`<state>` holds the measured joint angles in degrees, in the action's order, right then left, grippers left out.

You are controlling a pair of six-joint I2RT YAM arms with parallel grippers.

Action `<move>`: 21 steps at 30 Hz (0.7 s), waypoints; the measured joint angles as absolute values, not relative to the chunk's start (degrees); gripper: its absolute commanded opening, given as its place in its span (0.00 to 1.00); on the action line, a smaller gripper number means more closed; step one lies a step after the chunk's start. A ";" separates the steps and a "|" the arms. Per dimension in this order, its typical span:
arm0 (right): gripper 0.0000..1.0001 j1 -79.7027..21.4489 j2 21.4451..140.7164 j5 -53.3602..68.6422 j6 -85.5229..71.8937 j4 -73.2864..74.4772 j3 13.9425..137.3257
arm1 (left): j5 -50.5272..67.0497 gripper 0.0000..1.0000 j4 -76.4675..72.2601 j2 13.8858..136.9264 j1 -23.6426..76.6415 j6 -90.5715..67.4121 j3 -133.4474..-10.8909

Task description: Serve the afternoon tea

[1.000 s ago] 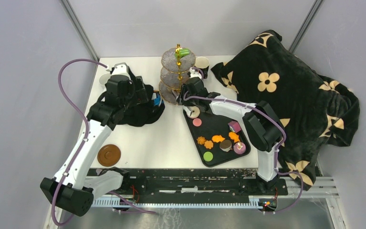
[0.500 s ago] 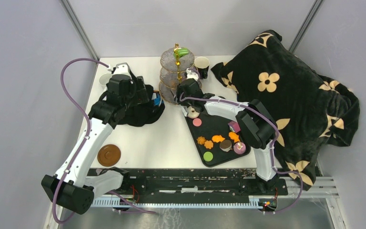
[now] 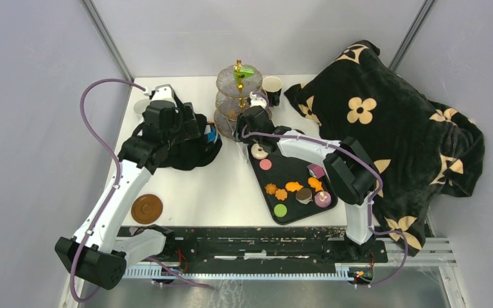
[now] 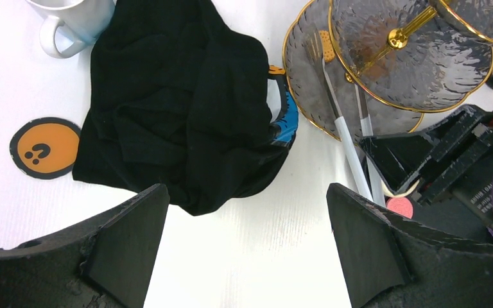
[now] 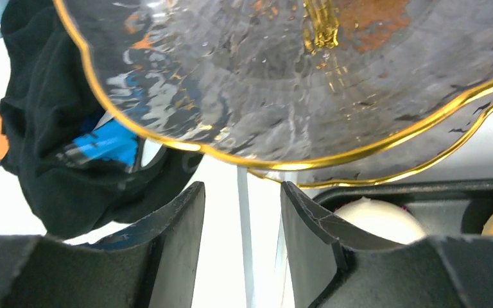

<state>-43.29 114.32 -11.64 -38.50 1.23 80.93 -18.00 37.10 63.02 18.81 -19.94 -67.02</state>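
The afternoon tea lies on a black tray [image 3: 293, 206]: a white ring donut [image 3: 259, 151], a pink disc [image 3: 266, 164], a purple cube [image 3: 315, 170], orange cookies [image 3: 281, 192] and a green disc [image 3: 280, 210]. A green piece [image 3: 247, 70] sits on the top plate of the three-tier glass stand [image 3: 230, 85]. My right gripper [image 3: 239, 132] hovers at the stand's lowest plate, open; in the right wrist view a white cutlery handle [image 5: 244, 256] runs between its fingers [image 5: 181, 224] untouched, the donut [image 5: 375, 218] beside it. My left gripper [image 4: 247, 192] hangs wide open over bare table beside a black cloth [image 4: 180, 109].
Two white-handled cutlery pieces [image 4: 350, 151] lean off the lowest plate onto the table. A mug [image 4: 77, 22] and an orange coaster [image 4: 43, 147] lie to the left of the cloth. A paper cup [image 3: 272, 85], a flowered black blanket [image 3: 385, 122] and a brown saucer [image 3: 147, 208] are around.
My right gripper has barely moved, and its jaws stand a little wider. The left arm has not moved.
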 measured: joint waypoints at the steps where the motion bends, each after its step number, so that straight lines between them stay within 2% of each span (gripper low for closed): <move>1: 0.52 -43.48 113.65 -11.64 -38.44 1.41 80.55 | -18.00 1.00 37.12 62.85 18.81 -19.94 -67.02; 6: 0.52 -44.18 111.07 -11.92 -38.28 2.52 79.42 | -17.93 1.00 37.15 61.84 18.81 -19.94 -67.02; 21: 0.33 -44.29 112.99 -15.35 -39.68 8.16 79.37 | -17.93 1.00 37.21 60.10 18.81 -19.94 -66.92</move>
<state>-44.29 112.99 -15.35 -39.68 8.16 79.37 -17.93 37.21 60.10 18.81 -19.94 -66.92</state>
